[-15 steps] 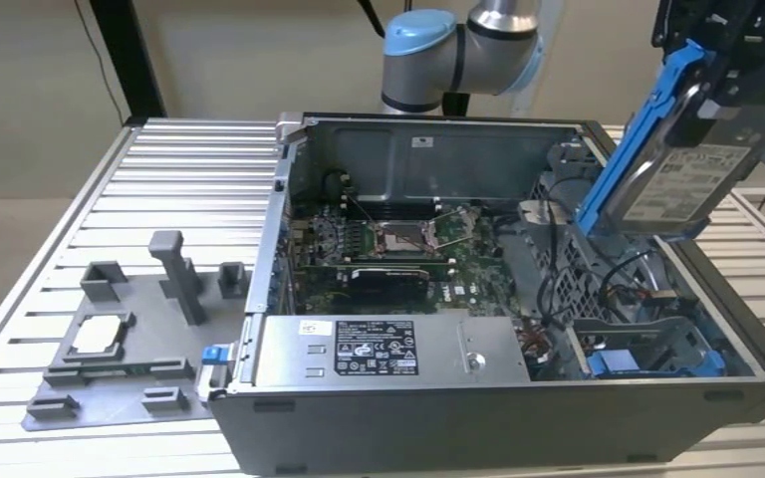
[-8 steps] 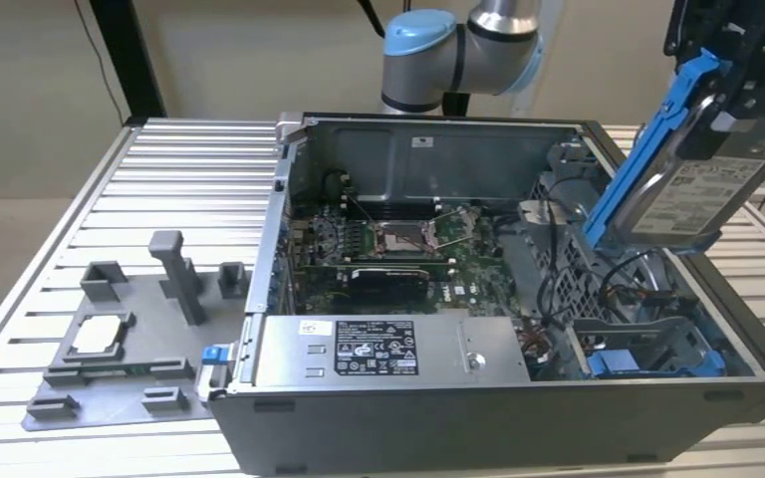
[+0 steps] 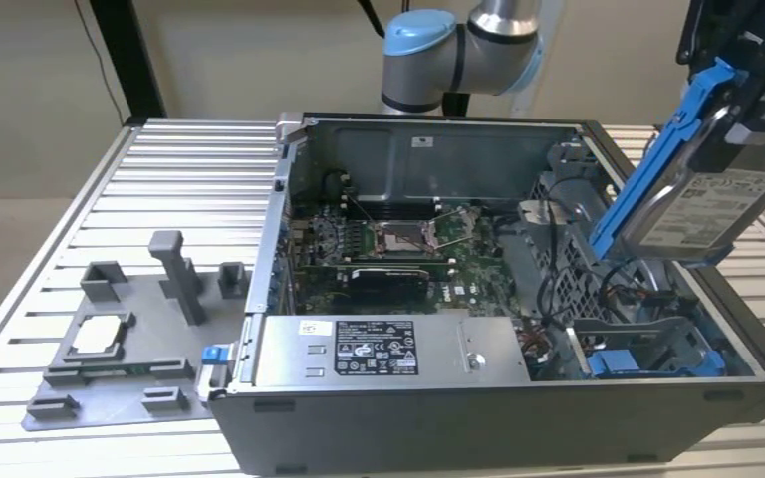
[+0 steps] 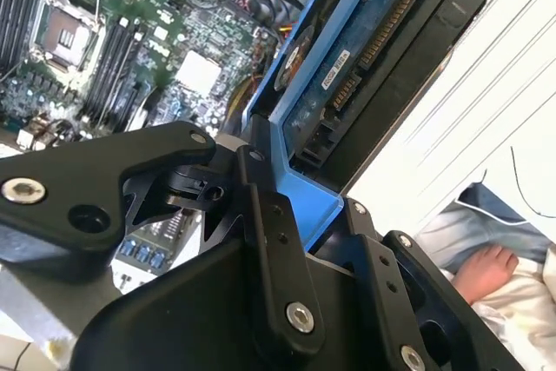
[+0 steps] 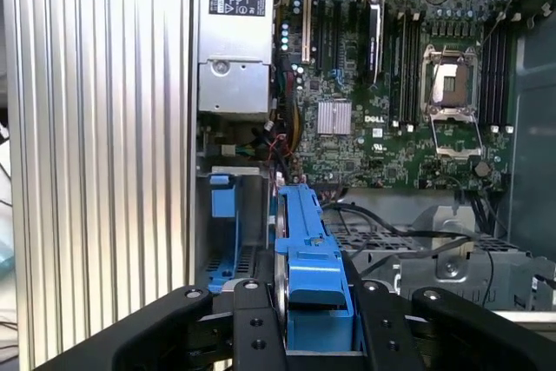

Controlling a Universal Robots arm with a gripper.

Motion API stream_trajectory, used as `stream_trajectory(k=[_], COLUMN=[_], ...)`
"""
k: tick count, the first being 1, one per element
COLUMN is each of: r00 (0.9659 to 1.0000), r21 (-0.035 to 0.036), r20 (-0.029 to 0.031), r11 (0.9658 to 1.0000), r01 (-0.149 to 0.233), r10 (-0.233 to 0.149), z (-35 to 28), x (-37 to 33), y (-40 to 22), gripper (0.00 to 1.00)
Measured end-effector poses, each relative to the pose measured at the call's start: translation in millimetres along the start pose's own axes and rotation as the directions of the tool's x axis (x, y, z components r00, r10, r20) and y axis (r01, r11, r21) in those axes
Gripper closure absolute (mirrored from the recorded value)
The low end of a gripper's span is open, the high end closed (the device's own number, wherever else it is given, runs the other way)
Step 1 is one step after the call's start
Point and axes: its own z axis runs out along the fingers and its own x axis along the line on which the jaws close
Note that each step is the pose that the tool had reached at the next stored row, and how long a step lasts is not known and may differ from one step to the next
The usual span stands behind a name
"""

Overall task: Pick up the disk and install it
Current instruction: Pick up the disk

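Grey labelled box [image 3: 389, 351] and green motherboard [image 3: 462, 249] in an open case [image 3: 489, 423]; square chip [image 3: 101, 337] on a grey fixture [image 3: 117, 383] alongside.

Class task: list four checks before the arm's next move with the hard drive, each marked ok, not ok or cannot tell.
1. Grip: gripper shut on the disk by its blue rail: ok.
2. Height: disk held tilted above the computer case: ok.
3. Target: drive bay free to receive it: cannot tell.
4. Path: black cables clear of the bay: not ok, they run close beside it.
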Motion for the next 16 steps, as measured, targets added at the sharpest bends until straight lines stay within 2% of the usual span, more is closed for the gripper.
stream_trajectory(k=[8,11,12,16], r00=[0.9999,0.9999,0.9999,0.9999], r21=[0.0005,0.0004,0.0004,0.0036], r20=[0.0052,0.0118,0.0123,0.007], r11=[1.0,1.0,1.0,1.0], r01=[-0.009,-0.009,-0.009,-0.009], r10=[0.009,0.009,0.009,0.009], z=[0.0,-0.1,0.0,0.3], x=[2.5,2.5,2.5,3.1], y=[-0.1,0.0,0.0,0.0], gripper=[1.0,1.0,1.0,1.0])
